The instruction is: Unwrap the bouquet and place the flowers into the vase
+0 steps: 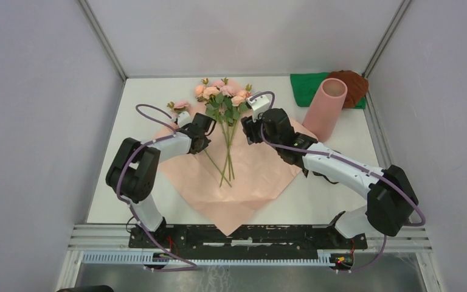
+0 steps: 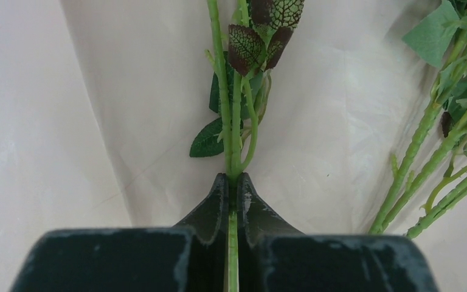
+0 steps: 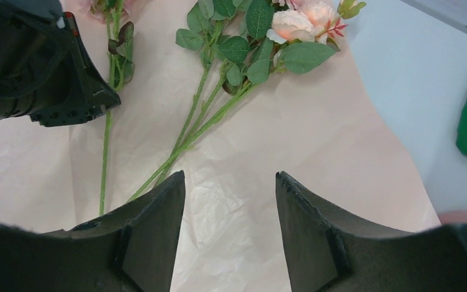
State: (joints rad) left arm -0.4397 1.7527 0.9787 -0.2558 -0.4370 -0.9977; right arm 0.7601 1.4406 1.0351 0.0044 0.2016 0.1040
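The bouquet lies opened out, its pink wrapping paper [image 1: 252, 182] spread flat on the table. Most of the flowers [image 1: 222, 97] rest on it in a bunch, stems [image 3: 188, 131] pointing toward me. One flower [image 1: 181, 105] lies apart on the left. My left gripper [image 2: 232, 177] is shut on its green stem [image 2: 231, 134], just below the leaves. In the top view that left gripper [image 1: 202, 139] sits left of the bunch. My right gripper [image 3: 230, 182] hovers open over bare paper, right of the stems, holding nothing. The salmon-pink vase [image 1: 326, 106] stands beyond the paper's right corner.
A green cloth [image 1: 307, 88] and a brown bundle [image 1: 356, 85] lie behind the vase at the back right. The left gripper's black body [image 3: 48, 67] fills the right wrist view's upper left. Grey walls close in the white table [image 1: 127, 152] on three sides.
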